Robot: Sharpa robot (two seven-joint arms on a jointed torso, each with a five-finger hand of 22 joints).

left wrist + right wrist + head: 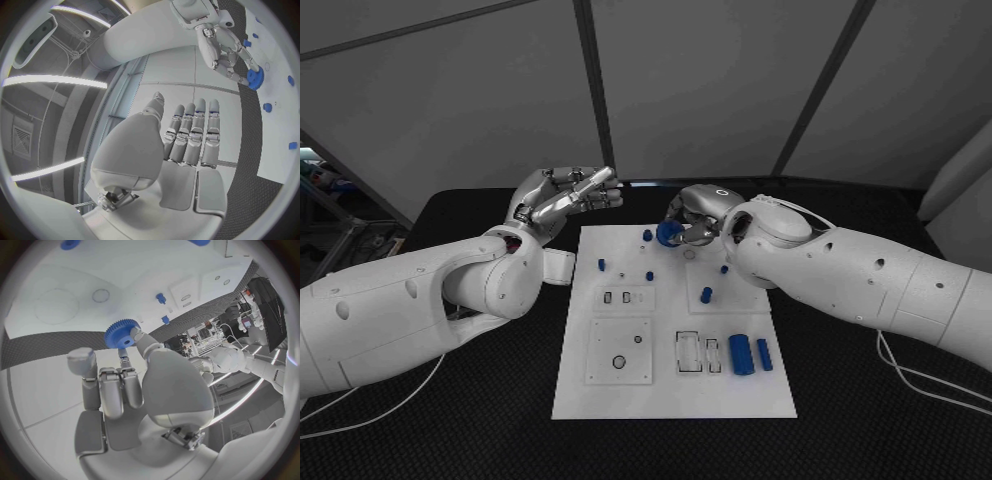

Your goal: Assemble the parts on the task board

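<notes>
I see a small blue toothed gear wheel point(119, 334) pinched between the fingertips of my right hand point(697, 222), which hangs over the far end of the flat white rectangular task board point(733, 395). In the right wrist view the gear sits at the tips of the silver fingers, its teeth plain to see, with the board's pale surface beyond it. The left wrist view shows the same gear point(254, 78) held in the right hand just above the board.

On the board's far half, small blue pegs point(705, 294) stand apart from one another. On the near half, toward my right, a larger blue cylinder point(740, 354) lies beside a thinner blue bar point(764, 353), the two close together but not touching as far as I can tell. Next to them are outlined rectangular slots point(688, 351), and toward my left a square plate with a ring marking point(620, 351).

My left hand point(564, 197) is raised beside the board's far left corner, off the board. Its fingers lie straight and side by side, holding nothing, as the left wrist view shows.

The board rests on the black table point(430, 440).
</notes>
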